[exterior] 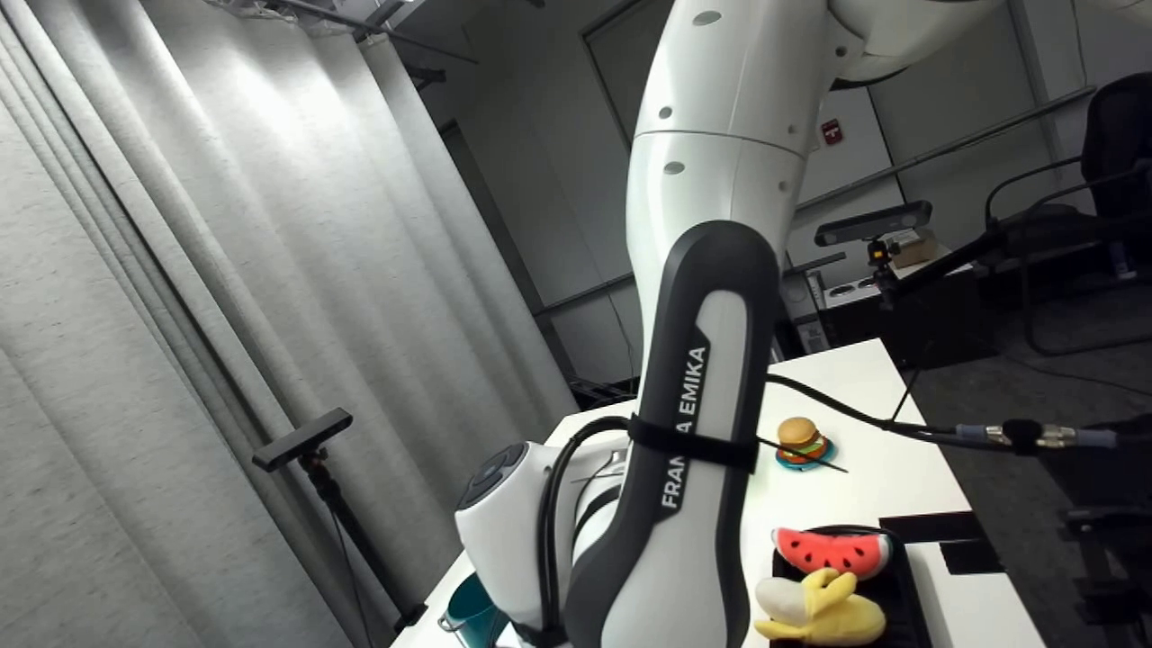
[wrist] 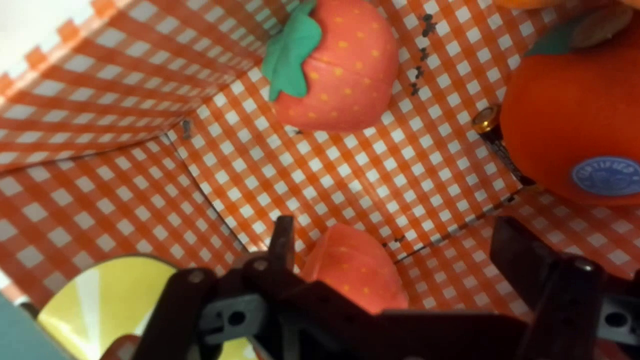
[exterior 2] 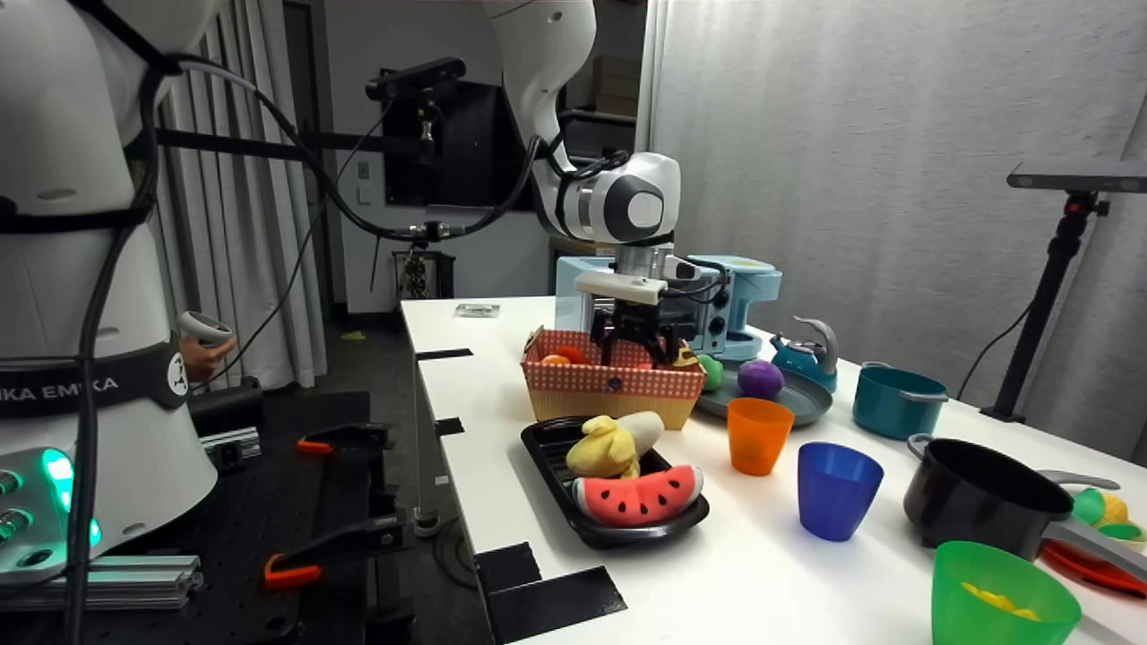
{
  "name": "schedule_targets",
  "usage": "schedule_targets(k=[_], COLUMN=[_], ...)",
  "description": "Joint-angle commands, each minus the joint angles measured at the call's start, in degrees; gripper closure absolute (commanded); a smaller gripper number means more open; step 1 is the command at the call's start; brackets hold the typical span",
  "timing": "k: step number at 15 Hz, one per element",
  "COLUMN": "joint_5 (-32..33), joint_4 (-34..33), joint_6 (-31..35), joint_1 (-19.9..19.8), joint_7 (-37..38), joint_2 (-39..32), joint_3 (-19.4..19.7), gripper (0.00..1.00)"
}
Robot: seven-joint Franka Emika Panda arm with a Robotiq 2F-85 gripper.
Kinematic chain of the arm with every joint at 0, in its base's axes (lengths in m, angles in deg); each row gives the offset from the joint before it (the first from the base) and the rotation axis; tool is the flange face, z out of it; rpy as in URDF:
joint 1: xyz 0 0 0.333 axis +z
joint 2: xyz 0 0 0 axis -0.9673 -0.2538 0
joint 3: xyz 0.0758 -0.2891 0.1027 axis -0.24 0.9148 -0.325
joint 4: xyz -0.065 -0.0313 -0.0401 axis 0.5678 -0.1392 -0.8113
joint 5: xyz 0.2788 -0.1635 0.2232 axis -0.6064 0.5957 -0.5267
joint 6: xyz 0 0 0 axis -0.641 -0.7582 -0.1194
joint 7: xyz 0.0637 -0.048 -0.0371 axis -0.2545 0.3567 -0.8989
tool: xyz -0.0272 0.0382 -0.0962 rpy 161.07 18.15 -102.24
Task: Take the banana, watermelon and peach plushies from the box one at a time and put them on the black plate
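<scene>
A yellow peeled banana plush and a red watermelon slice plush lie on the black plate, a tray-like dish. They also show in an exterior view, banana and watermelon. My gripper points down into the red-checked box. In the wrist view my gripper is open, fingers wide apart. A pink-red plush with yellow specks lies below, nearer the left finger and partly hidden. A strawberry plush with green leaf lies farther in. I cannot identify a peach for certain.
An orange-red plush and a yellow wedge are also in the box. An orange cup, a blue cup and a grey plate with a purple plush stand beside it. A light blue appliance stands behind.
</scene>
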Motion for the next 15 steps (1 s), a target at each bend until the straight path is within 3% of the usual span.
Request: schedule_targets(k=[1, 15], joint_5=[-0.42, 0.38], joint_4=[-1.77, 3.41], joint_6=[-0.90, -0.36], joint_1=[-0.81, -1.28], joint_7=[-1.82, -0.13], joint_2=[-1.83, 1.98], joint_3=[-0.02, 2.41], gripper=[0.00, 0.00])
